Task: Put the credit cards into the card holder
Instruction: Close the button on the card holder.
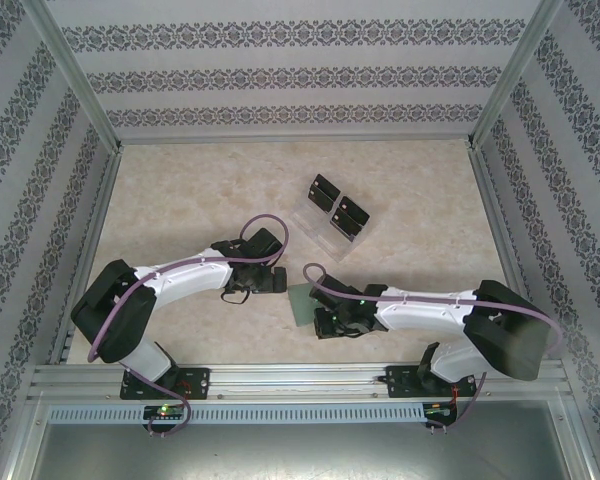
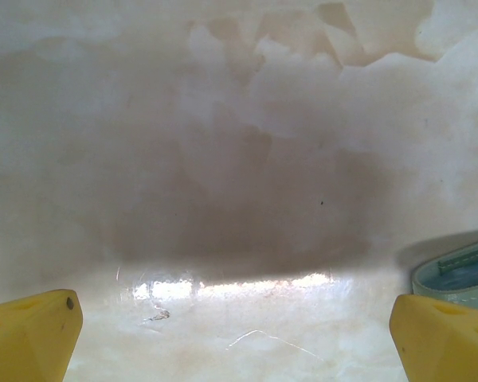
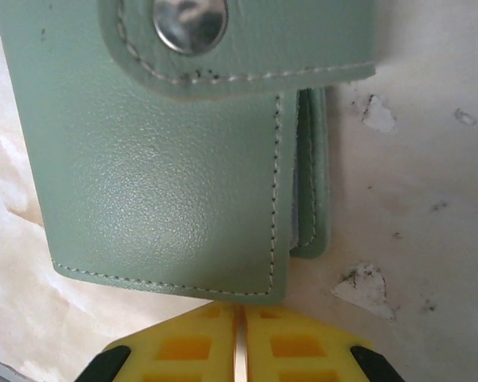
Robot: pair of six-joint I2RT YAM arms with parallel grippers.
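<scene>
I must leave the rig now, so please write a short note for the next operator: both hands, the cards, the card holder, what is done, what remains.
Left hand: open, over bare table beside the card holder.
Right hand: shut, tips at the card holder's edge; no grip visible.
Card holder: closed, flat on the table between the hands.
Credit cards: on the clear rack, farther back.
Done: nothing visible yet. Left: open the holder, insert the cards.

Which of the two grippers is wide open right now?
The left gripper: its yellow fingers sit far apart with bare table between them. The right gripper is shut, just at the edge of the green card holder.
</scene>
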